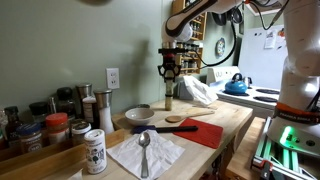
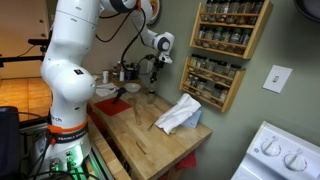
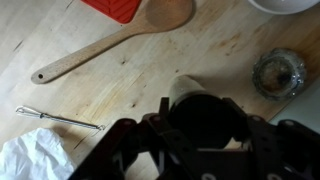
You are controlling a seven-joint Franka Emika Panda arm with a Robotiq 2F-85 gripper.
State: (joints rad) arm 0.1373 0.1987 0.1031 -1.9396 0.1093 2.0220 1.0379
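Observation:
My gripper [image 1: 169, 75] hangs over the wooden counter [image 1: 230, 118] and is shut on a tall mill with a dark top and pale wooden body [image 1: 168, 98]. The mill stands upright, with its foot at or just above the counter. In the wrist view the mill's dark top [image 3: 205, 115] fills the space between my jaws [image 3: 200, 125]. A wooden spoon [image 3: 110, 45] lies just beyond it, and a small glass dish [image 3: 278, 72] stands beside it. In an exterior view the gripper [image 2: 150, 70] is next to a crumpled white cloth [image 2: 178, 115].
A red mat [image 1: 205, 131], a white bowl [image 1: 139, 114] and a metal spoon on a napkin [image 1: 145, 150] lie on the counter. Spice jars [image 1: 60, 125] stand along the wall. A thin metal tool [image 3: 60, 120] lies nearby. Spice racks [image 2: 222, 45] hang on the wall; a stove [image 2: 285, 155] adjoins the counter.

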